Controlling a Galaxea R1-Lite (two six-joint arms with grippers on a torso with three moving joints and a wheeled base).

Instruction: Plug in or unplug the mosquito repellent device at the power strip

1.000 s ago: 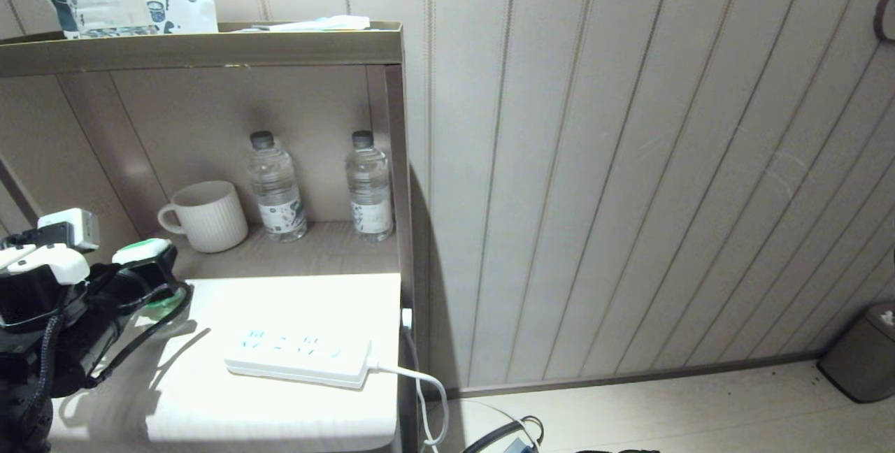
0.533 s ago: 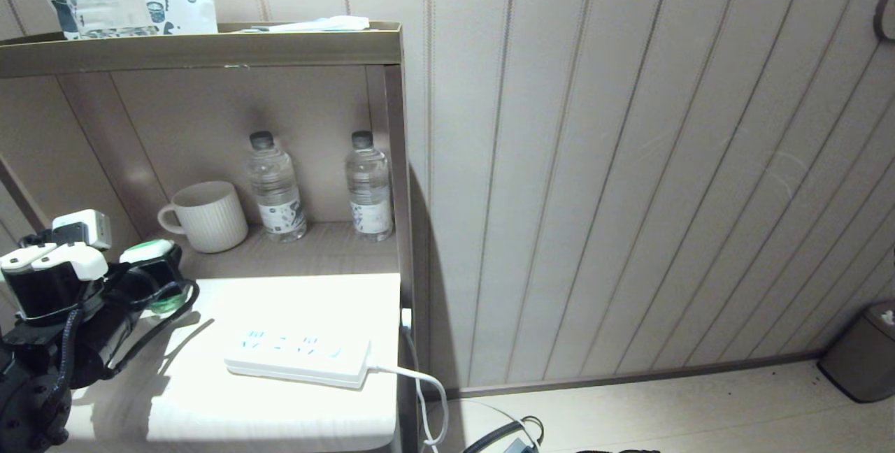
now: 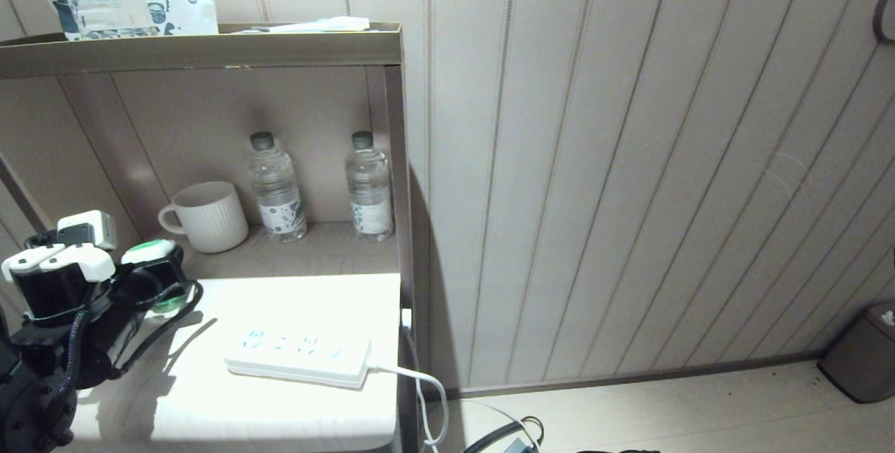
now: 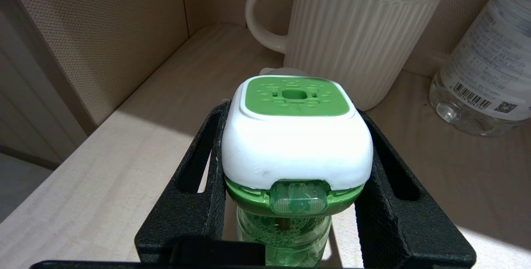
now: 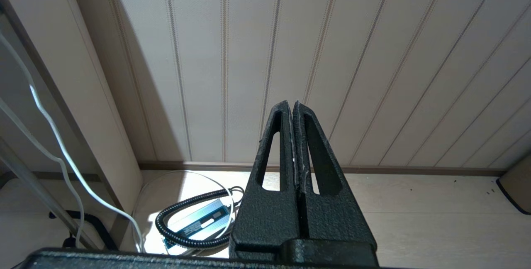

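Carrying step: left gripper [image 4: 296, 165] clamps the mosquito repellent device [image 4: 296, 132], well left of the power strip [image 3: 297, 355]; next, let go of the device there.

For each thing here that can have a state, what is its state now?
Left pincer: shut on the repellent device.
Repellent device: upright, held, not plugged in.
Power strip: lying flat on the white surface, sockets free, own cable attached.
Mug: upright on the shelf.
Two water bottles: upright, capped.
Right pincer: shut, holding nothing.

Glossy ribbed mug [image 4: 352, 32], perhaps ceramic
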